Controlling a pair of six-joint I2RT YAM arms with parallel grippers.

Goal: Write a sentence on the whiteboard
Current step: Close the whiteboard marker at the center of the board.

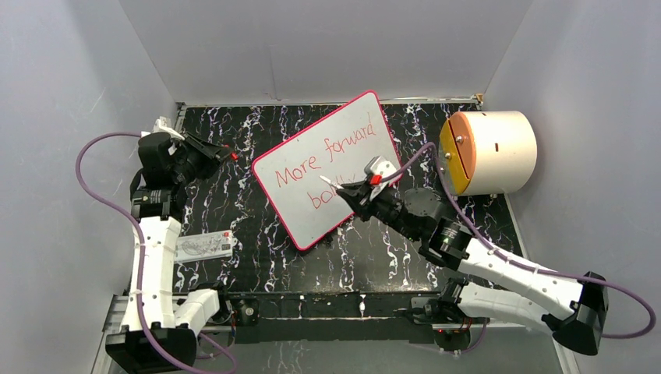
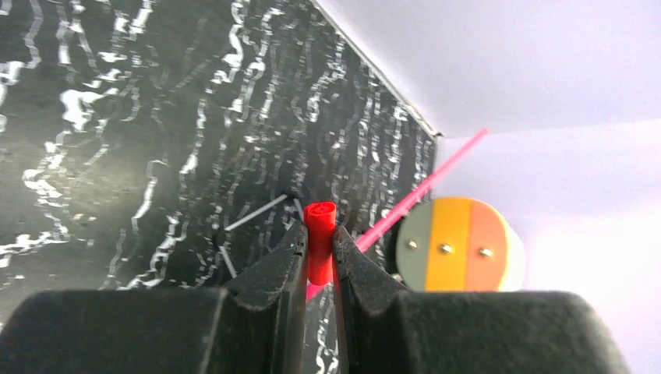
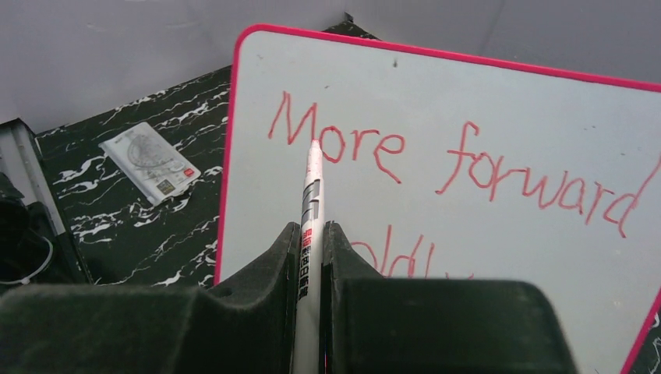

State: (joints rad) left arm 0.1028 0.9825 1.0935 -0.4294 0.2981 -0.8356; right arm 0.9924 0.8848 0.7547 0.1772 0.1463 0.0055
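The whiteboard [image 1: 327, 167] lies tilted on the black marbled table, white with a pink-red rim; it fills the right wrist view [image 3: 483, 117]. The sentence [image 1: 327, 160] is in red: "More forward" above "boldly", whose end is hidden behind my right arm. It also shows in the right wrist view [image 3: 460, 167]. My right gripper [image 1: 355, 189] is shut on a white marker [image 3: 310, 210], tip over the board near the "M". My left gripper [image 1: 222, 153] at the table's left is shut on the red marker cap [image 2: 319, 241].
A white cylinder with an orange-striped face [image 1: 487, 152] stands at the right, also in the left wrist view [image 2: 452, 243]. A small white printed card [image 1: 204, 247] lies at the front left by the left arm. Grey walls enclose the table.
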